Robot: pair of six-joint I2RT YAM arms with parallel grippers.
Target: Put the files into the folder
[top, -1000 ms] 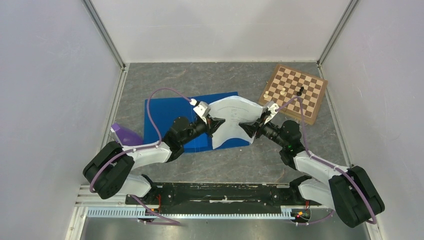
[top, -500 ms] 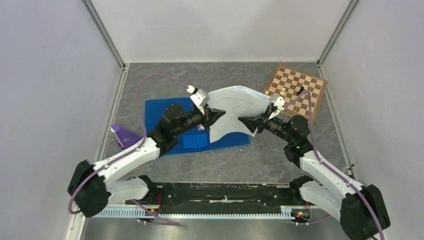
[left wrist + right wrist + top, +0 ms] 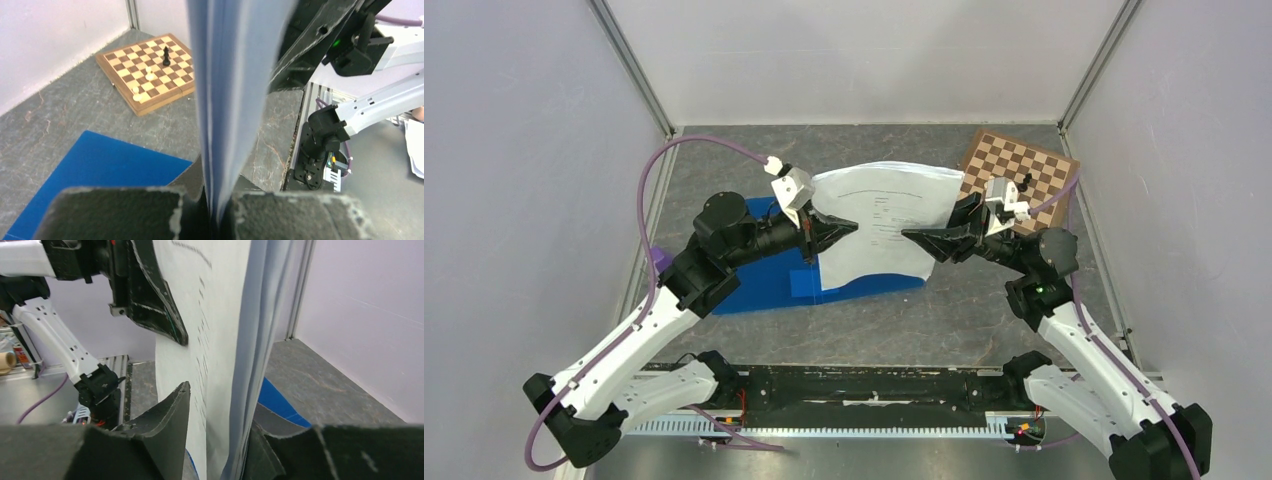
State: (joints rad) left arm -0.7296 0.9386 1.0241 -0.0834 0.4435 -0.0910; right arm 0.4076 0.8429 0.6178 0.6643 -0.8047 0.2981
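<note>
In the middle of the top view the files [image 3: 879, 215] hang raised above the grey table [image 3: 984, 310], a small stack of white sheets with lines of black print on the face turned to the camera, bowed a little and held between the two arms. The left gripper [image 3: 849, 227] reaches in from the left of the frame and its fingers are pressed together on the stack's left edge; the left wrist view shows the sheets edge-on, rising straight up out of the tight seam between the two pads [image 3: 295, 215]. The right gripper [image 3: 911, 237] comes in from the right of the frame onto the stack's right part. In the right wrist view its fingers [image 3: 167, 415] stand apart on either side of the sheets, which fan out loosely across the gap; the printed front sheet lies against one finger and the back sheets against the other, but whether they clamp the paper I cannot tell. The folder [image 3: 749, 285] lies flat on the table, left of centre in the top view, with its right part under the raised sheets. A chessboard [image 3: 1034, 170] with a few chess pieces [image 3: 166, 55] sits at the upper right of the table, well apart from the folder. A purple object [image 3: 659, 258] shows just beside the folder's left edge, mostly hidden by the left arm.
</note>
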